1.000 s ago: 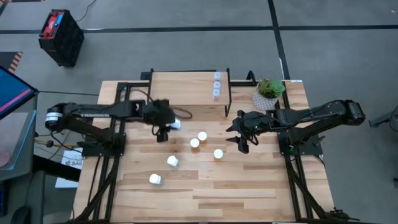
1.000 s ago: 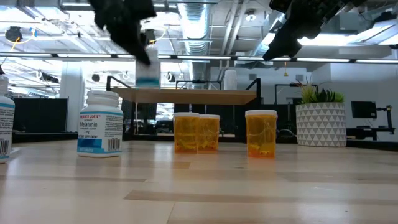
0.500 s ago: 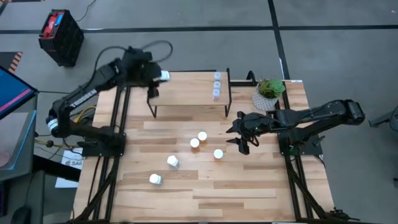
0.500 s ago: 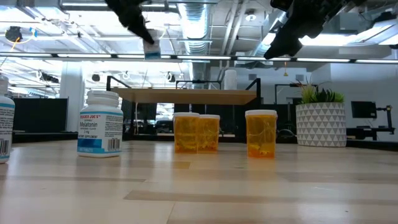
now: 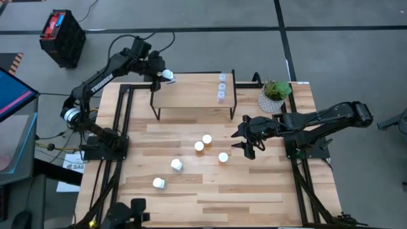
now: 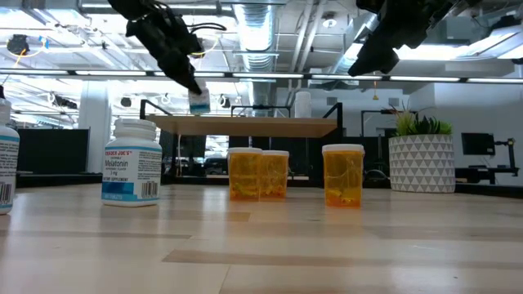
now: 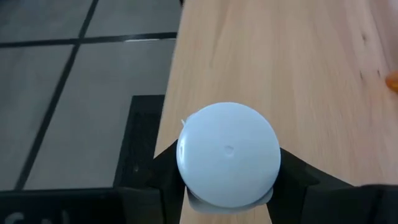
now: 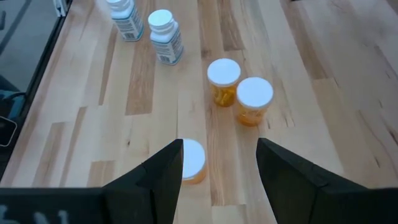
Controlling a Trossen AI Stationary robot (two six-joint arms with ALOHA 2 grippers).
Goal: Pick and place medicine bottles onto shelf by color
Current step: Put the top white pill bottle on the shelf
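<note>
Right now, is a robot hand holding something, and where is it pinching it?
Yes. The left gripper pinches a white blue-labelled bottle by its sides under the cap, over the shelf's end. The right gripper holds nothing.

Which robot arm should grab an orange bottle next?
Probably the right. The right gripper hangs open beside the three orange bottles, nearest this one. The left gripper is busy, shut on a white bottle over the shelf.

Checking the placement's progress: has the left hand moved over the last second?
Yes. The left hand, gripping a white bottle, went from the table before the shelf to its far-left corner.
</note>
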